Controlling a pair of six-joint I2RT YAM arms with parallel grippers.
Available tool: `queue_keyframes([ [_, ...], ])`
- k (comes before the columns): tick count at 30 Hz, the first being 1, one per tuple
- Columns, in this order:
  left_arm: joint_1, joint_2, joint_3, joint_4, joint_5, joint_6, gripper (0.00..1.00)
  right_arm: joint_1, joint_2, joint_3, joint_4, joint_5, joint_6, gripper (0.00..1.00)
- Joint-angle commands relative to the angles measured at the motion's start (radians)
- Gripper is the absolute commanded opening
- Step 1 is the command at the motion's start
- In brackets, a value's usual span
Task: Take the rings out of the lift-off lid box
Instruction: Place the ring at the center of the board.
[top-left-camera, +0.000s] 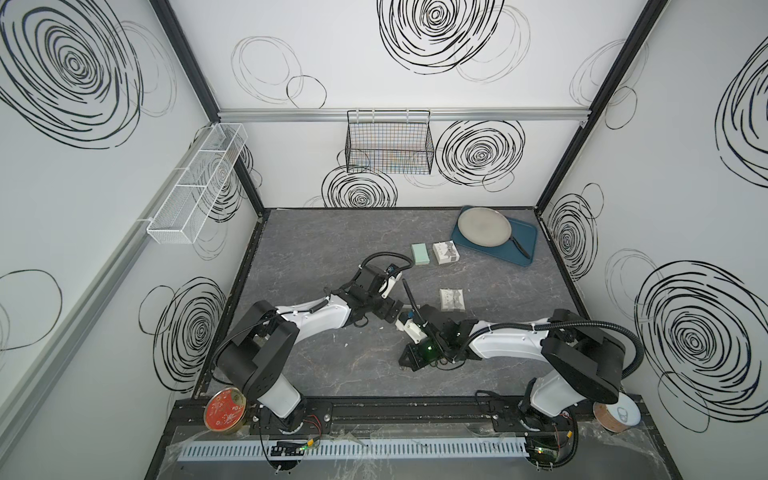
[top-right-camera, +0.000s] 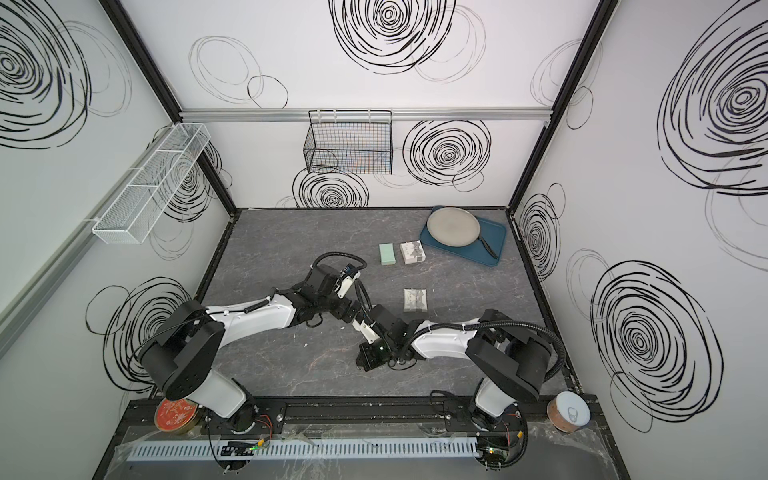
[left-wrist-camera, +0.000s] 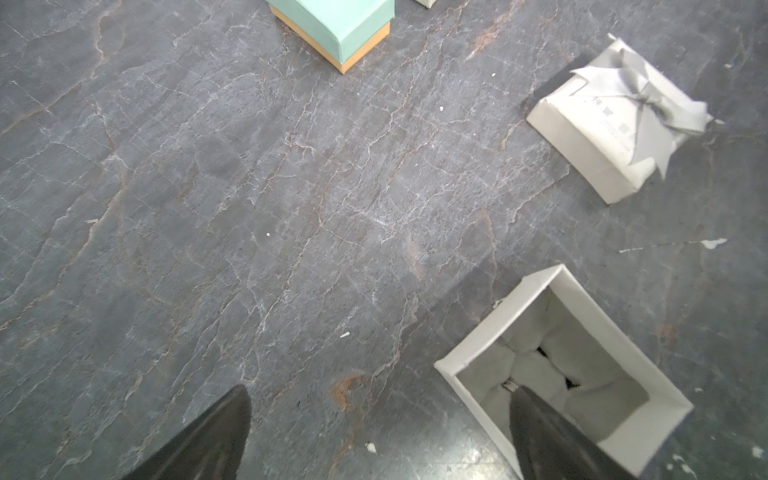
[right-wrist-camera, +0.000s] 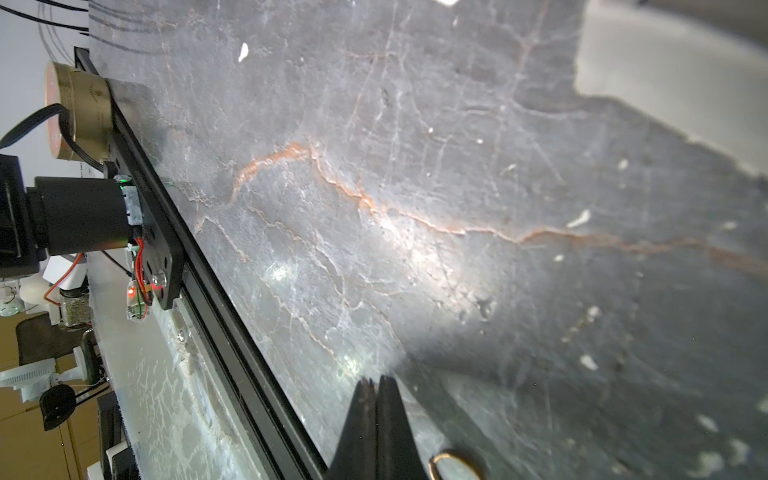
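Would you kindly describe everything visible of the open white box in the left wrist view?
The open white box is a small cardboard-looking tray, lid off, standing upright on the dark marbled table. Pale grey padded rolls line its inside; what looks like a silvery ring sits in one slit. One finger of the open left claw overlaps it; contact is unclear.

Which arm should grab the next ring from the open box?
Left. Its jaws stand wide over the open box, one finger down by a silvery ring inside. The right arm has its jaws shut, low over the table nearer the front.
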Motion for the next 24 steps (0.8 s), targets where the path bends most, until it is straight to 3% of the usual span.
queue_keyframes([
  [1, 0.009, -0.023, -0.014, 0.044, 0.003, 0.008, 1.00, 0.000, 0.009, 0.021, -0.014, 0.024, 0.017, 0.09],
  [12, 0.010, -0.022, -0.007, 0.040, 0.007, 0.009, 1.00, -0.003, -0.007, 0.026, -0.052, 0.053, -0.006, 0.17],
  [21, 0.012, -0.034, 0.008, 0.025, 0.000, 0.023, 1.00, -0.003, -0.052, 0.100, -0.194, 0.114, -0.084, 0.29],
  [23, 0.012, -0.040, 0.009, 0.020, -0.008, 0.029, 1.00, -0.003, -0.078, 0.119, -0.218, 0.112, -0.101, 0.40],
  [24, 0.014, -0.046, 0.009, 0.020, -0.010, 0.032, 1.00, -0.004, -0.091, 0.128, -0.234, 0.107, -0.116, 0.55],
])
